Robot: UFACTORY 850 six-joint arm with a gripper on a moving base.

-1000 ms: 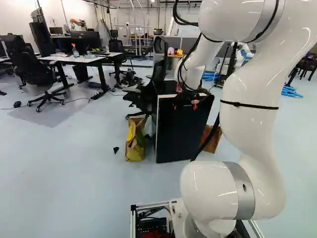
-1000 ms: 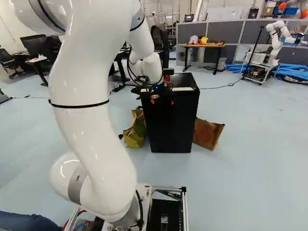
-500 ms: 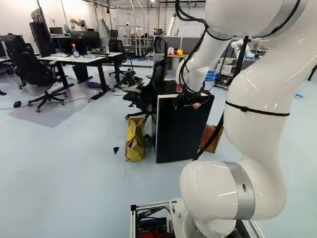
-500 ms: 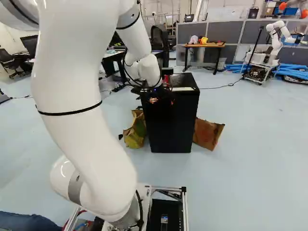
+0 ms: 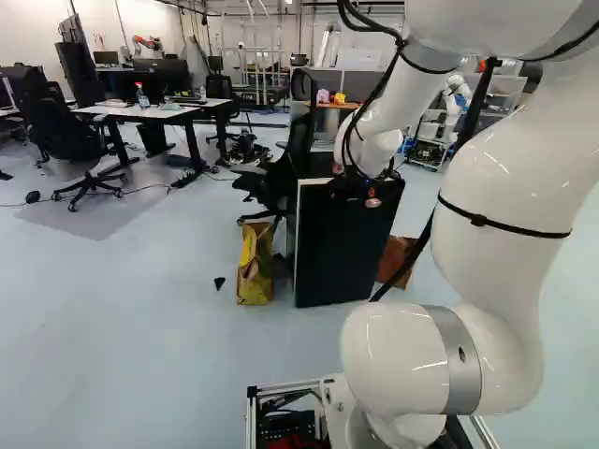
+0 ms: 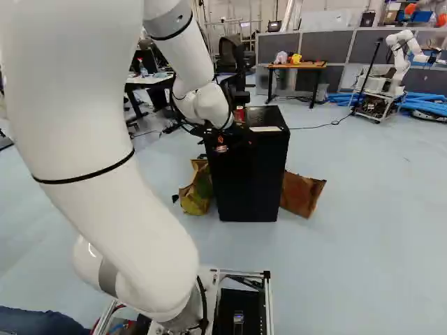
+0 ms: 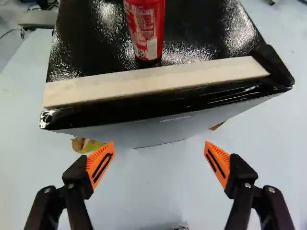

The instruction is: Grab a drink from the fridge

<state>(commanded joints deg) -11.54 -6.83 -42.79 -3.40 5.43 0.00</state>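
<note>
across the left base view from its left side, a bottle stands on the far desk, well apart from the work. next comes a yellow paper bag on the floor beside the black fridge. then the red can, the likely drink, upright on top of the fridge, just behind the pale strip along its front edge. the gripper comes after it, in front of that edge, with the can ahead of it, roughly in line with the gap between its fingers. those are spread wide, nothing between them, and seem to touch nothing. farther right are a brown bag and the arm itself. the next move turns on that edge: to take the can, the fingers would need to clear it, then straddle the upright sides; too low, they could bump the front.
</note>
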